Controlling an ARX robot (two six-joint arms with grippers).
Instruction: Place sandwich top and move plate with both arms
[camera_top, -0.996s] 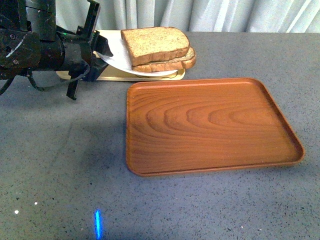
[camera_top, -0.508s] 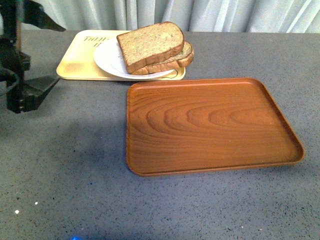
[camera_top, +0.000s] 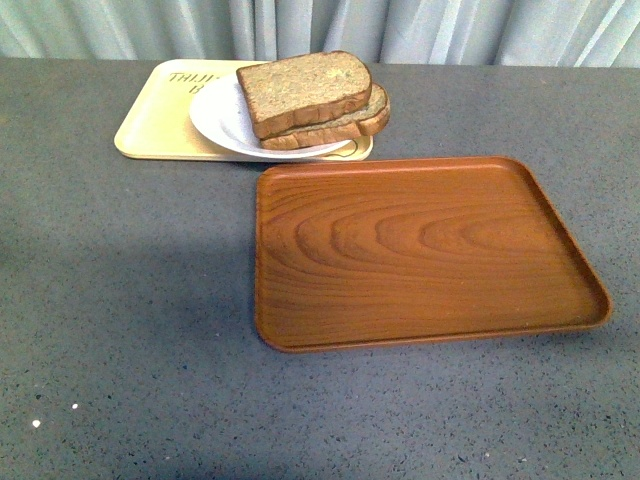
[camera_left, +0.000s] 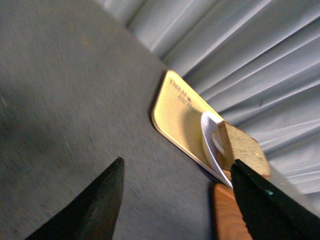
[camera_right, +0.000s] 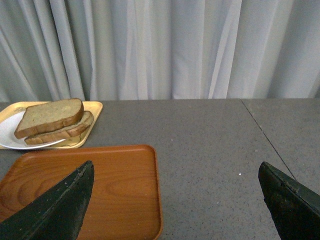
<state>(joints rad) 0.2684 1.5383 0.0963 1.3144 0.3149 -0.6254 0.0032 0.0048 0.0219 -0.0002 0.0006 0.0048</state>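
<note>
The sandwich top (camera_top: 305, 88), a brown speckled slice with a plain face, lies on a lower slice on the white plate (camera_top: 222, 120). The plate rests on the yellow tray (camera_top: 155, 120) at the far left. Neither arm shows in the front view. My left gripper (camera_left: 176, 172) is open and empty, off to the side of the yellow tray (camera_left: 181, 117), plate (camera_left: 210, 145) and sandwich top (camera_left: 245, 150). My right gripper (camera_right: 175, 180) is open and empty, above the table, well back from the sandwich top (camera_right: 50, 114) and plate (camera_right: 12, 135).
A brown wood-grain tray (camera_top: 420, 250) lies empty in the middle of the grey table (camera_top: 120, 300), just in front of the plate; it also shows in the right wrist view (camera_right: 95, 185). A pale curtain (camera_right: 160, 45) hangs behind the table.
My left arm, close to the plate's left rim a second ago, has drawn back to the left and left the front view. The plate and bread stay on the yellow tray.
</note>
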